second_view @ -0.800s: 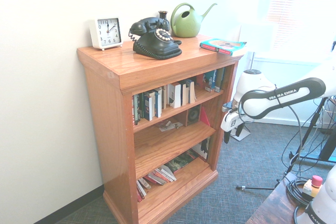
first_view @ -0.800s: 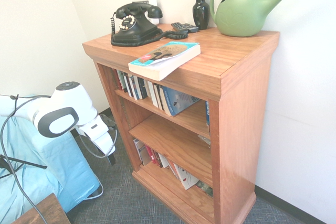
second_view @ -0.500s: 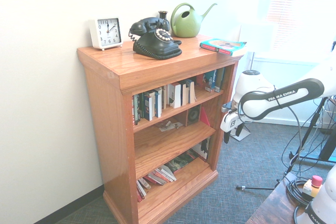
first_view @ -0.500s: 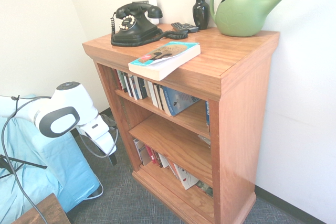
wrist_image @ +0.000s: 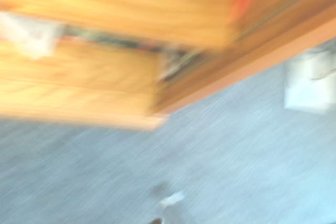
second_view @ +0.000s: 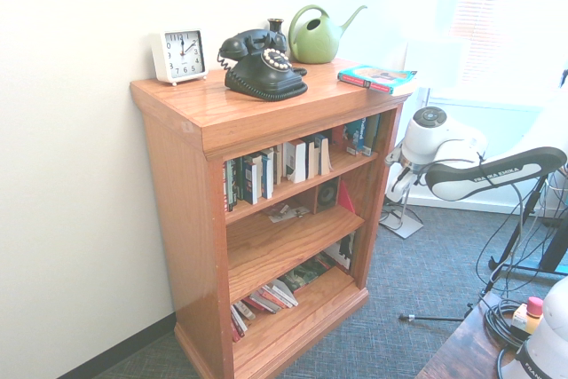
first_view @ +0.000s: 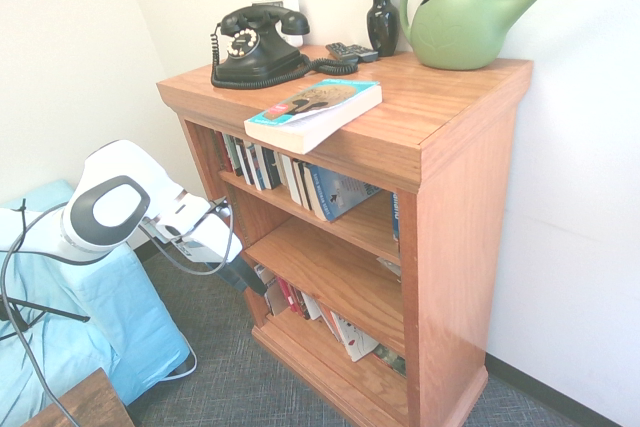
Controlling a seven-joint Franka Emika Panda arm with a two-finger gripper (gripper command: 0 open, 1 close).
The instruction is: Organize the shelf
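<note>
A: Shelf (first_view: 440, 177) unchanged against the wall, same as a moment ago. Arm has moved: white wrist swung up and in toward the bookcase's open front, where earlier it hung lower and further off.

B: Pose?

A: Gripper (first_view: 250, 280) angled steeply downward and toward the lower tiers; forearm comes in from the side, elbow joint raised. In the second exterior view the hand is plainly visible beside the shelf's right edge.

B: Claw?

A: Jaws read as fully spread; nothing seen between them. Dark fingers sit away from the leaning books (first_view: 290, 297) on the bottom tier, near the front corner of the shelf, not touching as far as can be told.

B: Top?

A: Paperback (first_view: 313, 112) overhangs the front edge; black telephone (first_view: 255, 47), vase (first_view: 382, 19), green watering can (first_view: 465, 22) along the back edge. Clock (second_view: 178, 55) at the far back corner. Wrist view blurred: wood and grey carpet only.
</note>
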